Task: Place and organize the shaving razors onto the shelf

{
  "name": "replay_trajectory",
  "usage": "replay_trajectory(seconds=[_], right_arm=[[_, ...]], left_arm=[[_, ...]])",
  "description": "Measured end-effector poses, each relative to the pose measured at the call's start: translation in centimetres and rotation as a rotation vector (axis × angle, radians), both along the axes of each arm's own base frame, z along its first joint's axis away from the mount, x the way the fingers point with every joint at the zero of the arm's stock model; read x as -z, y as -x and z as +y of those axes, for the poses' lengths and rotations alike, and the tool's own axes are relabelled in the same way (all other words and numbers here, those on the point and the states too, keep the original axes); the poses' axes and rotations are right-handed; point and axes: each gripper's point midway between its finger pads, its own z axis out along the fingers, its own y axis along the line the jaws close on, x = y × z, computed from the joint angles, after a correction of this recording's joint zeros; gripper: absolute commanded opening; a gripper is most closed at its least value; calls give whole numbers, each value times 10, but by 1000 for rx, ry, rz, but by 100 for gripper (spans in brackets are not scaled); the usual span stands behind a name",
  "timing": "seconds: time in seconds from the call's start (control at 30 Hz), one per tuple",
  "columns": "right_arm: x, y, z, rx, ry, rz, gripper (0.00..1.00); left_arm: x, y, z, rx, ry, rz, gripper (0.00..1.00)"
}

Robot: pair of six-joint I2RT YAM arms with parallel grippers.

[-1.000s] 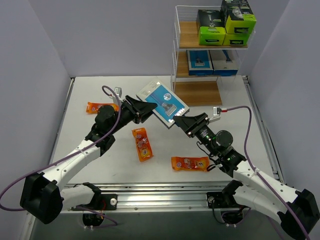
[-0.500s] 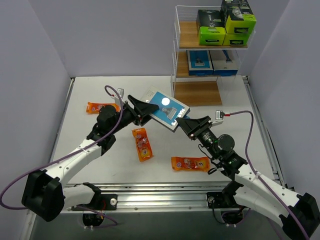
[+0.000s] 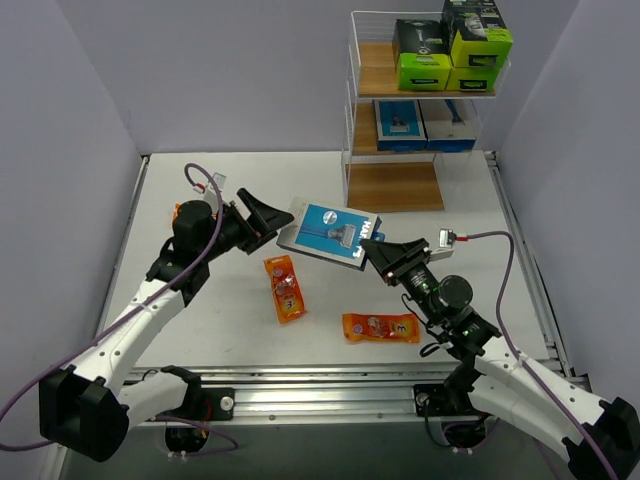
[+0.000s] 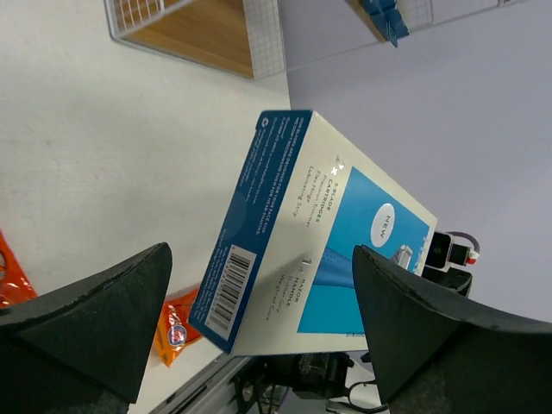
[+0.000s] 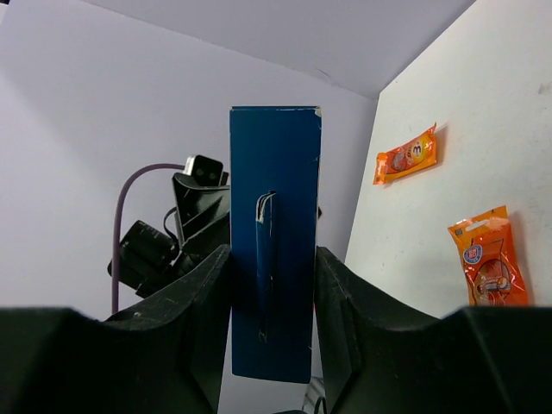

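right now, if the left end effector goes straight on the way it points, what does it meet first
The blue pack, close ahead of the open left end effector and gripped by the right end effector; exact gap unclear.

- Pale lilac walls [image 3: 230, 70] are enclosing three sides.
- A white table [image 3: 250, 175] is sitting evenly lit.
- A metal rail [image 3: 330, 400] is running along its near edge.
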Motion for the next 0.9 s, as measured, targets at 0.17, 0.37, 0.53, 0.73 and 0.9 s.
replay_trajectory(seconds=[0.17,0.37,0.53,0.73,0.9], right_arm=[[11,1,-2,4,6,27,0],[41,3,-2,-3,15,98,0],[45,6,-14,37,5,117,0],[23,4,-39,149,-33,84,0],[-6,1,-70,292,-61,40,0]], left_arm=[[-9,-8,27,-53,-39,-43,94],[1,-9,26,-32,-52,-16,94],[16,-8,33,-26,-131,20,94],[-9,-17,55,-62,-304,-71,94],[-25,-20,84,-147,-467,-165,94]])
